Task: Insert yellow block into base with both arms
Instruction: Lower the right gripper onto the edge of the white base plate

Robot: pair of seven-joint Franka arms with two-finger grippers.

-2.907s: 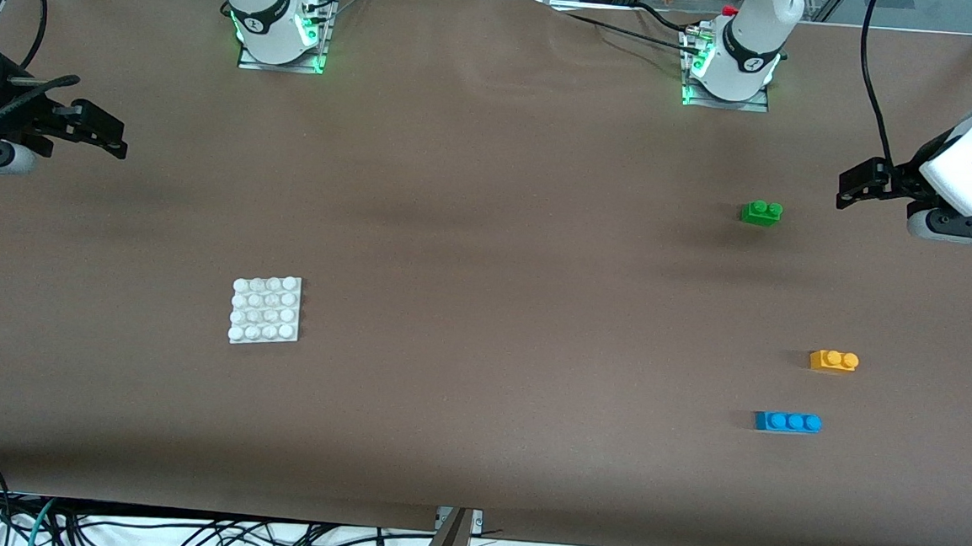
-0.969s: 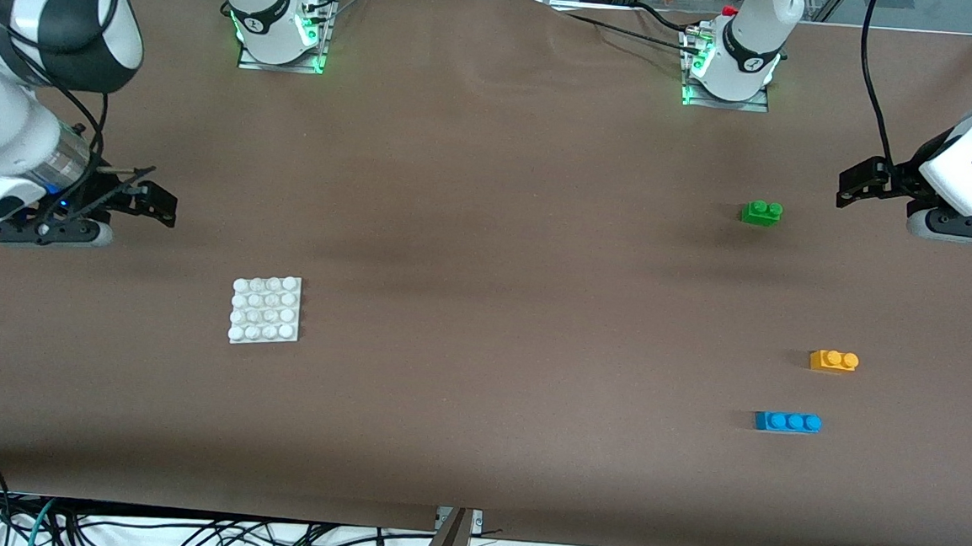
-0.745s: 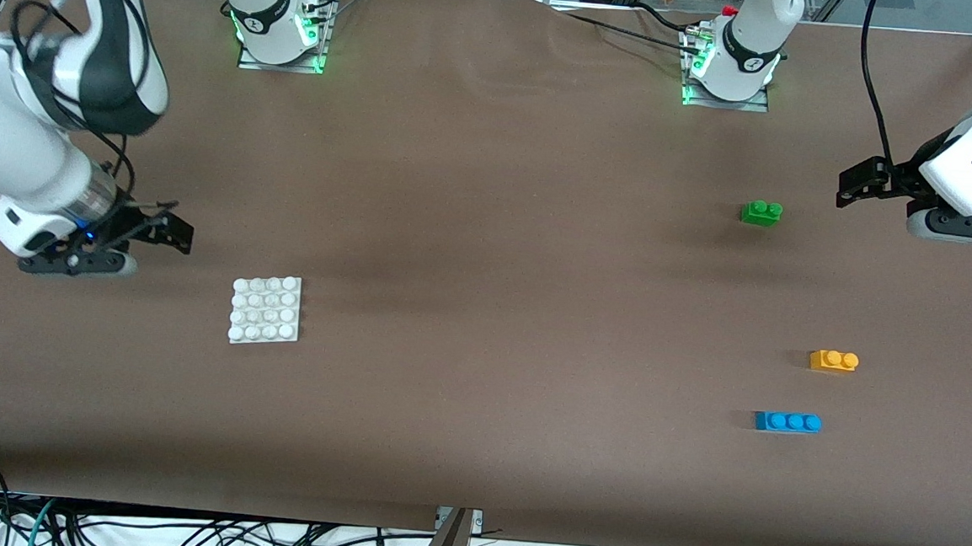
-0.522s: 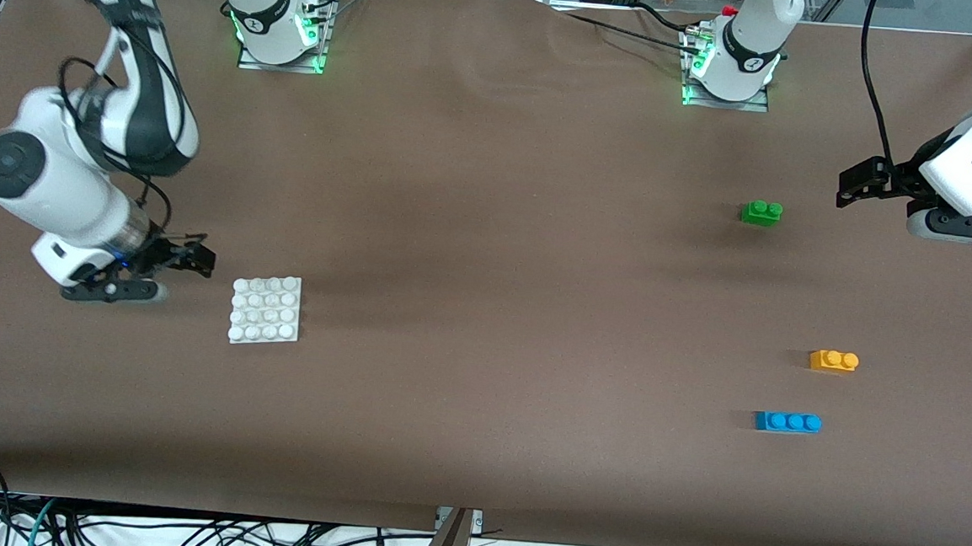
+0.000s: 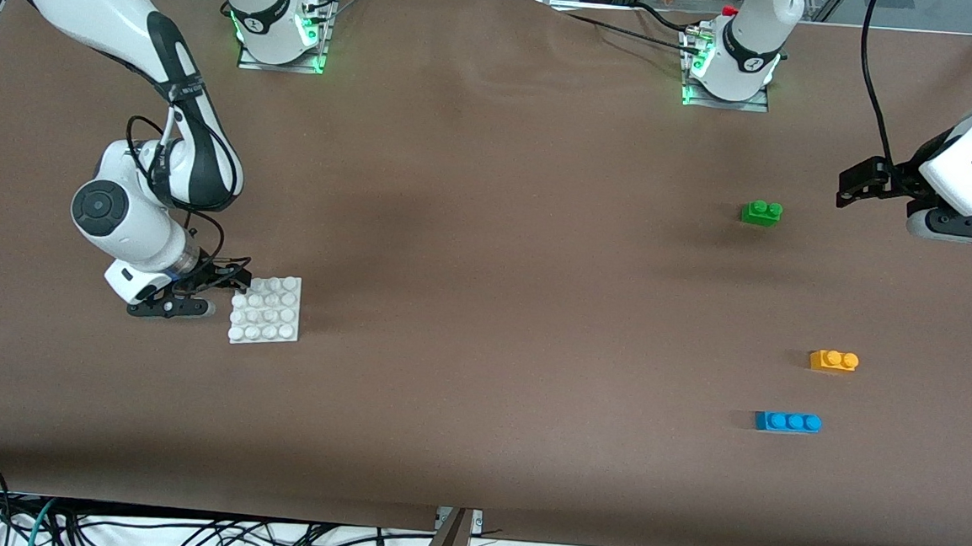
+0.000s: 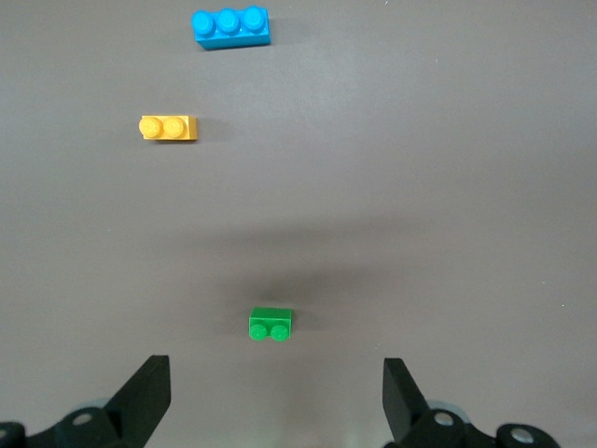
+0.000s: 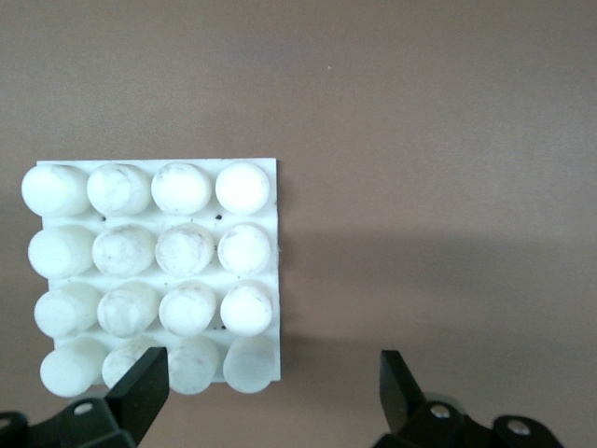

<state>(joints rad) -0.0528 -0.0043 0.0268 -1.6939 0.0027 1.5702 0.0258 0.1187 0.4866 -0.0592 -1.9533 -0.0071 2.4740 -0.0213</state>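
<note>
White plastic is what you meet first toward the right arm's end of the counter [image 5: 487,248]: the base [image 5: 265,309], a flat square plate with four rows of four round studs, lying flat on the brown cover. In the right wrist view the studs look scuffed and slightly grey on top. Your right claw [image 5: 237,279] sits at the plate's edge, over the corner farthest from the front camera, with its fingers [image 7: 140,392] spread wide and nothing between them; one fingertip overlaps a middle stud of the bottom row in that wrist view.

Move along to the left arm's end and you find three bricks, well apart from the base. The green brick [image 5: 761,212] with two studs lies farthest from the front camera. The yellow block [image 5: 833,360] is nearer: a small yellow-orange brick, two round studs on top, lying flat with its studs up and nothing touching it. The blue brick [image 5: 787,421], three studs long, lies nearest the camera, close to the yellow block.

Your left claw [image 5: 853,184] waits over the counter's edge region beside the green brick, wide open and empty; its wrist view shows all three bricks between the spread fingers [image 6: 145,397].
</note>
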